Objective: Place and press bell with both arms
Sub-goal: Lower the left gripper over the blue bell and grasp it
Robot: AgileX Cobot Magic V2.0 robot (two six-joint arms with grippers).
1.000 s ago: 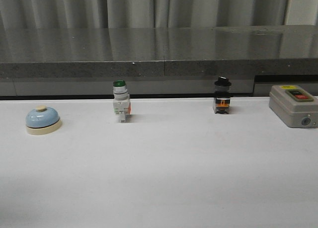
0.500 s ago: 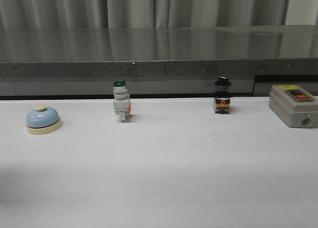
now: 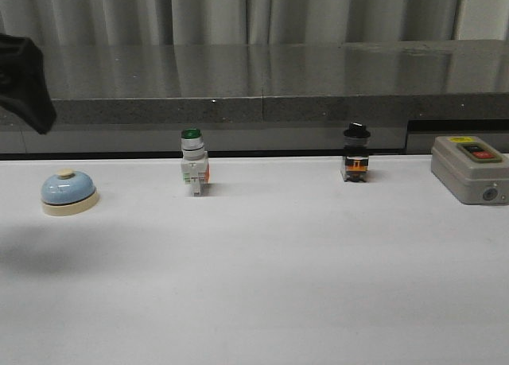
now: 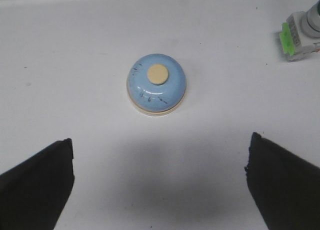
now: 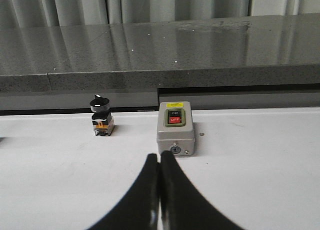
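Since the earlier front pictures, we see a black part of the left arm [image 3: 24,83] come into view at the left edge, above and a little to the left of the bell, with a new soft shadow on the surface in front of the bell. Nothing else on the surface has shifted.

The white surface [image 3: 278,277] carries everything, and we take the bell as our landmark. The bell [image 3: 69,192] sits upright on the surface, a light-blue dome on a cream base with a cream button on top, touched by nothing. Far to its right, at the opposite end of the row, we see the grey switch box [image 3: 469,169] with a black and a red button on its lid. Between the bell and that box stand two small switches: the green-capped switch [image 3: 193,162] is the nearer one to the bell, and the black-capped switch [image 3: 355,153] stands beyond it, closer to the box.

In the left wrist view the left pincer [image 4: 160,185] is spread wide, holding nothing, its two black fingers [image 4: 35,190] well apart on either side of the bell [image 4: 156,83].

In the right wrist view the right pincer [image 5: 159,190] is closed, its fingers pressed together with nothing between them, pointing toward the grey switch box [image 5: 175,127].
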